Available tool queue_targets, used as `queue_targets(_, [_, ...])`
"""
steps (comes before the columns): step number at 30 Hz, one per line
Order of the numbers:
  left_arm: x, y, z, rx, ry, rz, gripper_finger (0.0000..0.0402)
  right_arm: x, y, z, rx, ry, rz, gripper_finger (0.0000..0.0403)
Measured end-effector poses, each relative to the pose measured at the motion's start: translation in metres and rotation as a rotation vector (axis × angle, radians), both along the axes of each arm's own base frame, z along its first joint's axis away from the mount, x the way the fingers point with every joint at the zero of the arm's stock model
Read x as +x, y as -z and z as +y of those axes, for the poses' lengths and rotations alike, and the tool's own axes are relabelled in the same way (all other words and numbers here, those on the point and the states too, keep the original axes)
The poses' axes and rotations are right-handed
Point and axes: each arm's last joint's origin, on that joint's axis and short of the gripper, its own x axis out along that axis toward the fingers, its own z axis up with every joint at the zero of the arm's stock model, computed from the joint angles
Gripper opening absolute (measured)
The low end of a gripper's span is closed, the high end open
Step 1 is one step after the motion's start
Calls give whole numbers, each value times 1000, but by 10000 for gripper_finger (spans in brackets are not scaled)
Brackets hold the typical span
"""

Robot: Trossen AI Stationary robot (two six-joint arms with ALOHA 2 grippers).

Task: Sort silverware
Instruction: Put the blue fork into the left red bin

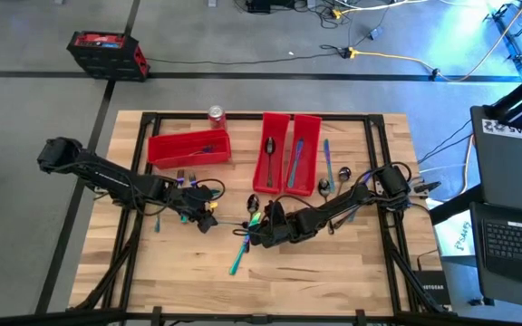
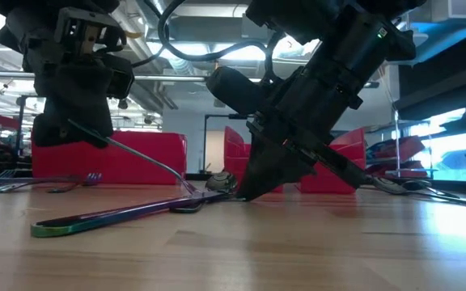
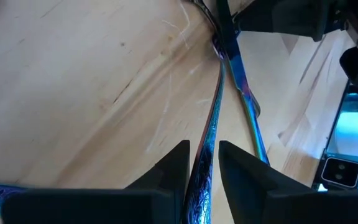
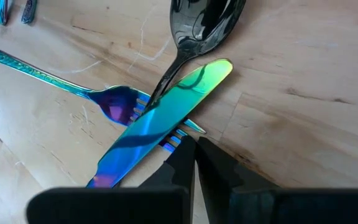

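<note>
Robotics lab.
Grey floor with cables [image 1: 397, 56] at 1 o'clock, laptop [image 1: 515, 240] at 3 o'clock beside the wooden worktop [image 1: 333, 272].

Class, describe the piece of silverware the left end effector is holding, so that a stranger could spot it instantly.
On the wooden table, find the left end effector. Between its fingers runs a slender iridescent fork, handle gripped, tines touching the table beneath a green-blue knife, unlike the loose pieces lying flat.

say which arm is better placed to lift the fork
Left: the left gripper clamps the fork by its handle, tilted up. The right gripper only pokes at its tines under the knife.
</note>
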Motion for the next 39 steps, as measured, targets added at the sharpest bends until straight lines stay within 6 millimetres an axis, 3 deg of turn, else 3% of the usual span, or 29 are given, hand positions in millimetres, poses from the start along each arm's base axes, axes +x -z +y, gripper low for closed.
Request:
queue_targets(25, [0, 0, -1, 31, 124, -11, 73, 0, 0, 0, -4, -3, 0, 0])
queue_targets(30, [0, 1, 7, 17, 1, 13, 92, 0, 0, 0, -6, -2, -1, 0])
queue_targets(39, [-1, 4, 5, -23, 41, 51, 145, 1, 0, -3, -13, 8, -2, 0])
